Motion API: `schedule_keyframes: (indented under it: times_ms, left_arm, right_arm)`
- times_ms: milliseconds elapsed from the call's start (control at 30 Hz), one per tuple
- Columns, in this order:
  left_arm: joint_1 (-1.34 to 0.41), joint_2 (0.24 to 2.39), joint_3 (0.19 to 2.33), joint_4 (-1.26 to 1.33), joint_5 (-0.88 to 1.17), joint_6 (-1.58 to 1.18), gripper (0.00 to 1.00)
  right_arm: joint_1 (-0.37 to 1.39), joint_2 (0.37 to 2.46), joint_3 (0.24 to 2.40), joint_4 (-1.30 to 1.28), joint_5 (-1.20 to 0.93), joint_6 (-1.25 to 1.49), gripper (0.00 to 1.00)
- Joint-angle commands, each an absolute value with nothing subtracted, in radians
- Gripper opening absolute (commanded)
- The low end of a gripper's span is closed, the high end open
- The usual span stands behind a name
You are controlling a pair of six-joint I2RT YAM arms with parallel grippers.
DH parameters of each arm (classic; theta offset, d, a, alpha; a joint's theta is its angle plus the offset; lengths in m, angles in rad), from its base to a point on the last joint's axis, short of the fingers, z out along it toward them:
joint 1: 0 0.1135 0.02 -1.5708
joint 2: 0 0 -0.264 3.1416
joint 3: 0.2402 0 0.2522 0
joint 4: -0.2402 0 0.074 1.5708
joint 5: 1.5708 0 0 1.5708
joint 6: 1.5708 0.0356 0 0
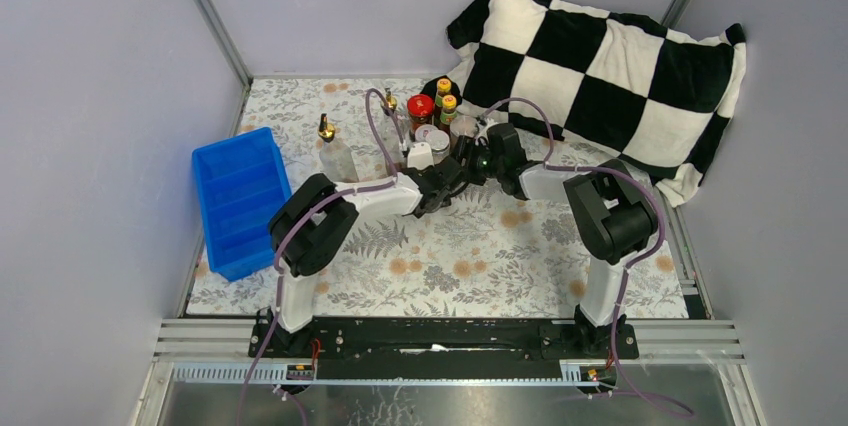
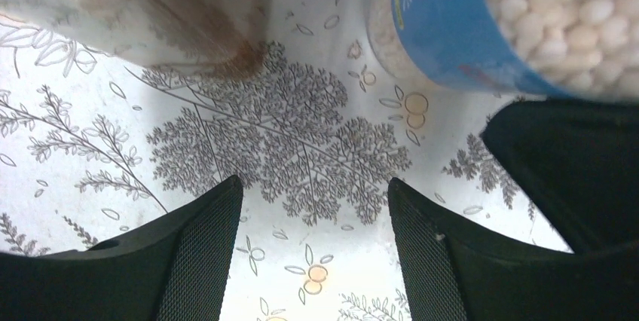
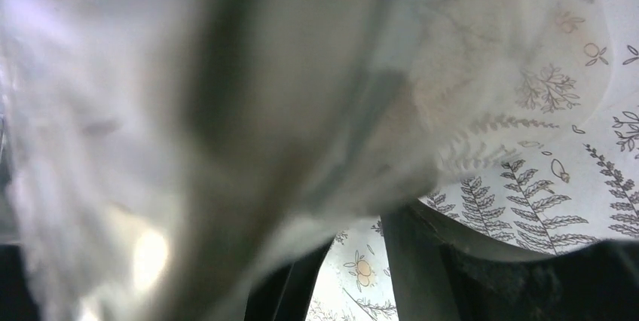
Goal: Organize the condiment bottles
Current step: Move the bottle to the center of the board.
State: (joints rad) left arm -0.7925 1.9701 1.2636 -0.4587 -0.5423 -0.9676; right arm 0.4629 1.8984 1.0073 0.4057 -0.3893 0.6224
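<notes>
The condiment bottles stand in a cluster at the back centre. They include a gold-spouted clear bottle (image 1: 335,153), a second one (image 1: 390,118), a red-lidded jar (image 1: 420,107), two yellow-capped dark bottles (image 1: 446,96) and silver-lidded shakers (image 1: 436,138). My left gripper (image 2: 315,208) is open and empty over the cloth, just short of a blue-labelled shaker of white beads (image 2: 452,27) and a clear bottle (image 2: 173,12). My right gripper (image 3: 360,261) has its jaws part open on a blurred clear shaker (image 3: 249,110) that hides its fingertips; it sits at the cluster's right side (image 1: 468,154).
A blue divided tray (image 1: 238,201) lies at the left edge of the floral cloth. A black-and-white checked pillow (image 1: 610,66) leans at the back right, close behind the bottles. The two grippers sit close together, and the right one's black body (image 2: 573,170) shows in the left wrist view.
</notes>
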Motion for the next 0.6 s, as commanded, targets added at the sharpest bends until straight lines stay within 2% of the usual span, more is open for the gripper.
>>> schedule_keyframes:
  times_ms: [0,400,567]
  left_arm:
    - [-0.850,1.957,1.247,-0.454,-0.519,-1.011,0.75]
    - [-0.947,1.842,1.222,-0.556,-0.580,-1.078,0.75]
    - [-0.963,1.761,1.209,-0.595,-0.598,-1.081,0.79]
  right_arm:
    - [0.476,1.851,0.977,0.419,-0.450,0.650,0.65]
    - [0.476,1.690,0.886,0.363,-0.453,0.645,0.66]
    - [0.476,1.633,0.861,0.327,-0.448,0.628,0.67]
